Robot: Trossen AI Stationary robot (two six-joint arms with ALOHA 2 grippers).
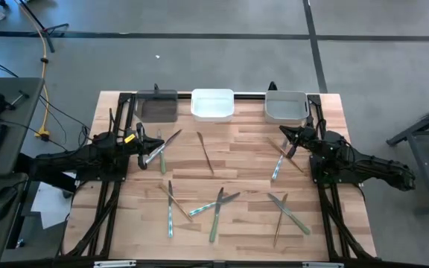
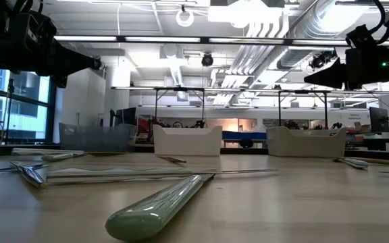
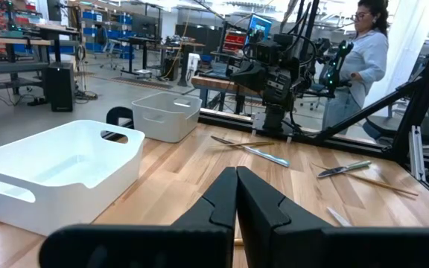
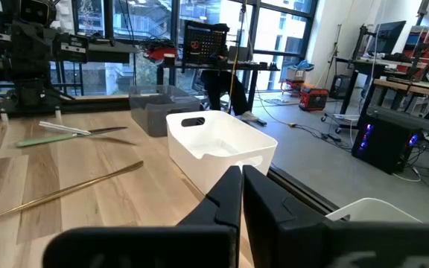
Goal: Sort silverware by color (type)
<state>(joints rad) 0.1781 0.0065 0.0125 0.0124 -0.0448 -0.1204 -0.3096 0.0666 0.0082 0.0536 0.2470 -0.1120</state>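
The left gripper (image 3: 236, 195) has its fingers (image 3: 218, 201) pressed together on nothing, hovering near the desk's left edge beside a green-handled knife (image 1: 162, 158) and a blue-handled knife (image 1: 160, 147). The right gripper (image 4: 242, 193) is likewise closed and empty, near the right edge, just beside a blue-handled piece (image 1: 276, 168) crossed with a bronze one (image 1: 290, 159). The rest of the silverware (image 1: 213, 205) lies scattered across the desk (image 1: 229, 246): a bronze knife (image 1: 205, 152) mid-desk, and crossed clusters towards the front edge. Along the back edge stand a dark bin (image 1: 157, 106), a white bin (image 1: 212, 104) and a grey bin (image 1: 286, 106). A person (image 3: 361, 63) stands beyond the desk.
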